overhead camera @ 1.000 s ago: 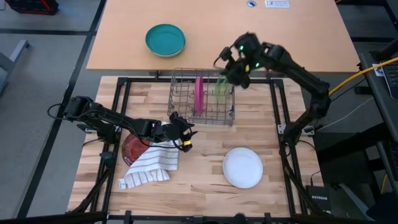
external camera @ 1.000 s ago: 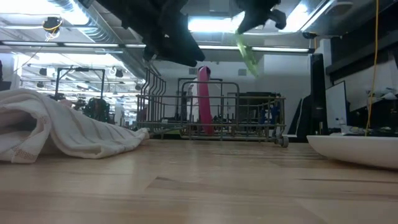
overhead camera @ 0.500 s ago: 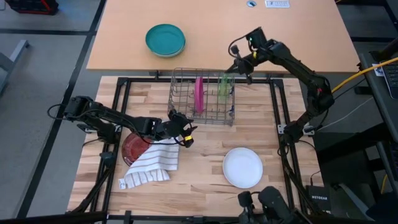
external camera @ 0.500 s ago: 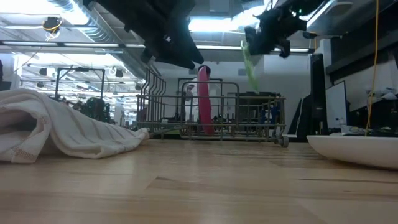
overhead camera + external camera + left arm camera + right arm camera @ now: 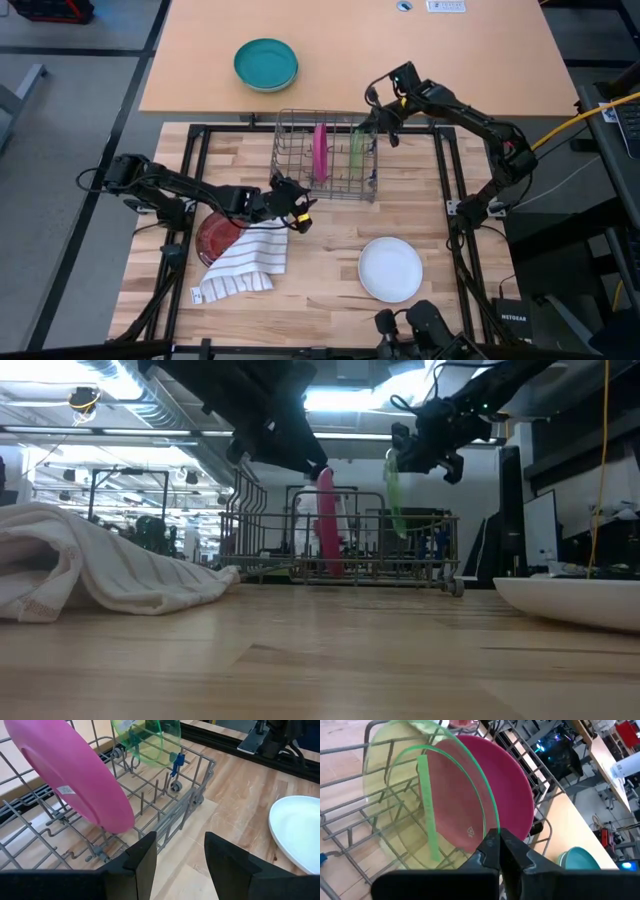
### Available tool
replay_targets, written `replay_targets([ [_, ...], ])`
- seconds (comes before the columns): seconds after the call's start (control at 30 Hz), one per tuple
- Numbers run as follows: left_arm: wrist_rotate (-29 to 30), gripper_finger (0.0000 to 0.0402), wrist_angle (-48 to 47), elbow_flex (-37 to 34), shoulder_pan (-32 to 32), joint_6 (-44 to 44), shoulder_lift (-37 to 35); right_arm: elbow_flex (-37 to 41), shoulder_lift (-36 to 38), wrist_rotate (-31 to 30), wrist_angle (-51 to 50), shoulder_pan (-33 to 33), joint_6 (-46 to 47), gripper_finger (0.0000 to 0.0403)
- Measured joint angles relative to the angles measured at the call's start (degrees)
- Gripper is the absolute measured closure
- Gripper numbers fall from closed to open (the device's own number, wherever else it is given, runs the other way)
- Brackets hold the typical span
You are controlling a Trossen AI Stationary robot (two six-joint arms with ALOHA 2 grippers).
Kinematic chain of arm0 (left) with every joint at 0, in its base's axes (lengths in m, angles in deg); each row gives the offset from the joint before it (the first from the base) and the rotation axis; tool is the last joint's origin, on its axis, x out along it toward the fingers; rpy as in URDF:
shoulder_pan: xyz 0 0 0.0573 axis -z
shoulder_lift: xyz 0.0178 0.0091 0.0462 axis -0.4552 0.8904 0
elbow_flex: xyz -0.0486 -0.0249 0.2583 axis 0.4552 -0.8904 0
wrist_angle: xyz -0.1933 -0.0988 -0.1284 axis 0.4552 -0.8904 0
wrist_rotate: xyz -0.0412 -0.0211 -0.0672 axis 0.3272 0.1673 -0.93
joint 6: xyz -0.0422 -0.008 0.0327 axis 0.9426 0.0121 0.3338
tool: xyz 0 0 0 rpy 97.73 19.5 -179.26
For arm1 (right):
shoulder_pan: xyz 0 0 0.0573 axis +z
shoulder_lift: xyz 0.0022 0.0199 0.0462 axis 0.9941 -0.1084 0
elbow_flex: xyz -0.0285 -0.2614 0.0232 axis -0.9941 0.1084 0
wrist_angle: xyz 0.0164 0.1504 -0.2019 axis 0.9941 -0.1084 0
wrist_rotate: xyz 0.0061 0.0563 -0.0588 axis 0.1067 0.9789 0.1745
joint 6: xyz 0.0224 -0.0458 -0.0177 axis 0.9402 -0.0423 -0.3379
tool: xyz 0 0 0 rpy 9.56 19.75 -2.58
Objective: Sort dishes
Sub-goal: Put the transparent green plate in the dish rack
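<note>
The pale green plate (image 5: pixel 357 147) stands on edge in the wire rack (image 5: pixel 290 150), its top rim in my shut right gripper (image 5: pixel 377 122) over the rack's far right corner. The magenta-pink plate (image 5: pixel 319 150) leans upright between the rack's wires beside it. The dark red plate (image 5: pixel 212 240) lies flat on the table, partly under the striped cloth (image 5: pixel 245 265). My left gripper (image 5: pixel 297 216) hovers open near the rack's near left corner, above the cloth's edge, touching nothing. My right gripper pinches the green plate's upper rim (image 5: pixel 487 822) between its two fingers, coming from above and the table's right. The plate (image 5: pixel 395 495) hangs upright below the fingers, its lower part inside the rack. I cannot tell whether its lower edge rests on the wires.
A white plate (image 5: pixel 390 268) lies near the table's near right. A teal bowl (image 5: pixel 266 63) sits on the tan board beyond the rack. Black frame rails (image 5: pixel 440 160) run along the table's edges. Bare wood lies between the rack and the white plate.
My right gripper has come down toward the rack with the green plate. The plate has turned from tilted to upright and has sunk between the rack's walls beside the pink plate.
</note>
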Motion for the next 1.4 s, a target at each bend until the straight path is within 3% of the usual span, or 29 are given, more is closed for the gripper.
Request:
replay_targets([
  [0.53, 0.0, 0.0247, 0.0, 0.0, 0.0, 2.2, 0.0, 7.2, -0.4, 6.4, 10.1, -3.8, -2.6, 0.0401],
  [0.9, 0.0, 0.0247, 0.0, 0.0, 0.0, 3.6, 0.0, 7.2, -6.6, 9.8, 10.2, -4.2, -3.6, 0.0401],
  [1.4, 0.0, 0.0247, 0.0, 0.0, 0.0, 3.3, 0.0, 7.2, -9.1, -1.6, 9.5, -4.0, -1.3, 0.0386],
])
